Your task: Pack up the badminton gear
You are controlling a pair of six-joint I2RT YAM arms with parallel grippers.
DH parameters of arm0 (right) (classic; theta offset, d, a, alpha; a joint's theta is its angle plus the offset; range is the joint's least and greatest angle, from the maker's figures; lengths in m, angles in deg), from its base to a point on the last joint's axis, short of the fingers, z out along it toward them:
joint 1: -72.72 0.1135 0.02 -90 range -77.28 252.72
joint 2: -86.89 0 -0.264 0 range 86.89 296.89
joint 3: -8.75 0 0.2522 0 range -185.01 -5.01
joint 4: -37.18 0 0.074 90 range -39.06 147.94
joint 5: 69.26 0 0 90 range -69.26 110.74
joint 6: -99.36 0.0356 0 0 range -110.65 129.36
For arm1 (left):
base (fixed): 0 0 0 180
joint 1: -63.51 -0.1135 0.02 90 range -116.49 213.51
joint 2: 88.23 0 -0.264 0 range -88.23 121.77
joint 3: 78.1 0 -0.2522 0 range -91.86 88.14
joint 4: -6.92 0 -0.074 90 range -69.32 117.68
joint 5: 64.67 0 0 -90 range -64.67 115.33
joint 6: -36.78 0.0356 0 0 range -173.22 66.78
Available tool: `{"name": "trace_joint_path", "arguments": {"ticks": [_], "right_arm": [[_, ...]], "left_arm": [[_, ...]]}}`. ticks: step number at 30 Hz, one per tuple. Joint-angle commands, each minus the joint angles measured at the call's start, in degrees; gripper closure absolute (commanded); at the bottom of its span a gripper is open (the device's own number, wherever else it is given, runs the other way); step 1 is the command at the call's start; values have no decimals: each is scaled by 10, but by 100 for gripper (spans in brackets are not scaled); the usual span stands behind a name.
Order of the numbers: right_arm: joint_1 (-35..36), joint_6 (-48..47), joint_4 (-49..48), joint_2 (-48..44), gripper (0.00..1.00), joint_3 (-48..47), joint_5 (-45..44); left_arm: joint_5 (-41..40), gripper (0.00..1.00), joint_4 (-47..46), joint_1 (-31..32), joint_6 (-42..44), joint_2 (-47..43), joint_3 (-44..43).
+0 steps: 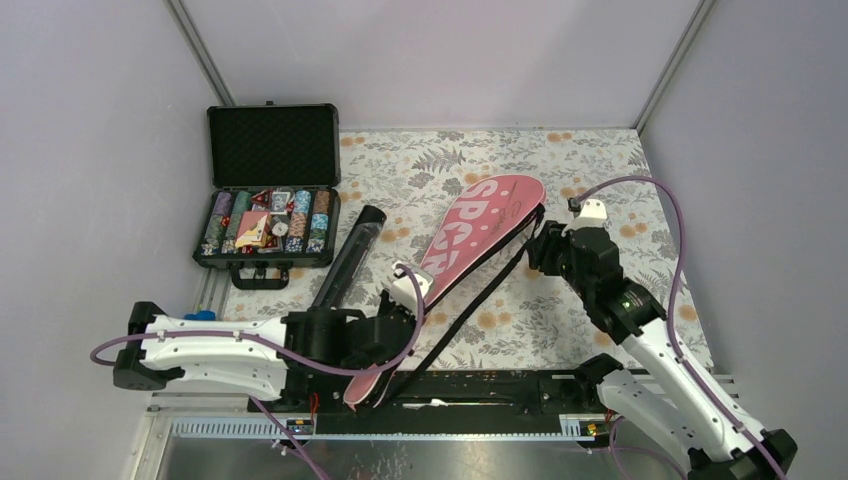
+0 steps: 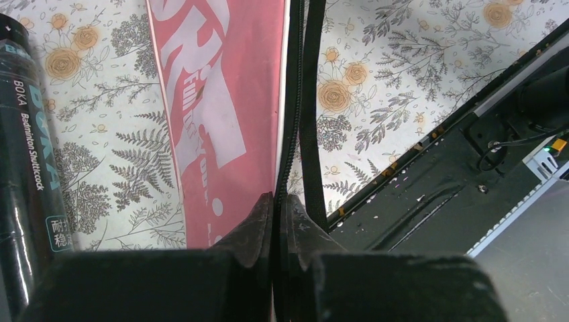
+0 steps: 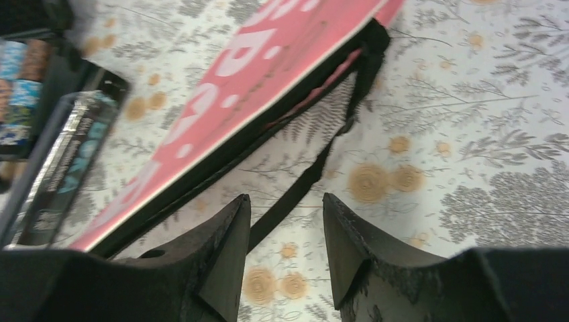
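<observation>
**Bag pinched by left arm, right arm open over strap**

Pink SPORT bag [image 1: 480, 235] is held up diagonally above the floral worktop [image 1: 600, 160]. Its wide end is toward the far middle, and its narrow end comes back to the near edge, over the black rail between the arm bases. From the right wrist the bag [image 3: 268, 74] shows a black side edge gaping a little at the wide end. A pink strip sits in the slit; can't tell what it is. The bag's black strap [image 1: 490, 290] hangs loose along its right side.

Left gripper [image 2: 275, 201] is at the narrow part of the bag [image 2: 221, 100], jaws clenched on its black side edge with almost no gap between them. The strap [image 2: 312, 100] runs just right of them.

Right gripper [image 3: 287, 208] is near the wide end, jaws released and spread. The strap [image 3: 295, 188] passes below the gap; nothing is between the jaws.

Long black tube [image 1: 350, 260] lies left of the bag, roughly parallel and apart from it. The white lettering reads "BOKA Badminton Shuttlecock" from the left wrist [image 2: 23, 168].

Further left, against the wall, the black chip case [image 1: 270, 190] stands open with its lid up and rows of colourful chips inside. Small blue block [image 1: 203, 316] peeks out just behind the left arm.
</observation>
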Motion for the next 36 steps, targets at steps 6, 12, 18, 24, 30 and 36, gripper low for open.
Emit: {"name": "trace_joint_path", "arguments": {"ticks": [6, 12, 18, 24, 30, 36], "right_arm": [[-156, 14, -64, 86, 50, 21, 204], [-253, 71, -242, 111, 54, 117, 261], [-289, 83, -339, 163, 46, 145, 346], [-312, 94, -392, 216, 50, 168, 327], [-331, 123, -519, 308, 49, 172, 392], [-331, 98, -670, 384, 52, 165, 460]], "left_arm": [[8, 100, -23, -3, -32, -50, -25], [15, 100, -26, -3, -44, -67, -23], [19, 100, -23, -4, -46, -80, -26], [30, 100, -41, -5, -55, -97, -19], [43, 100, -62, -5, -61, -122, -11], [54, 100, -51, -7, -61, -129, -18]]}}
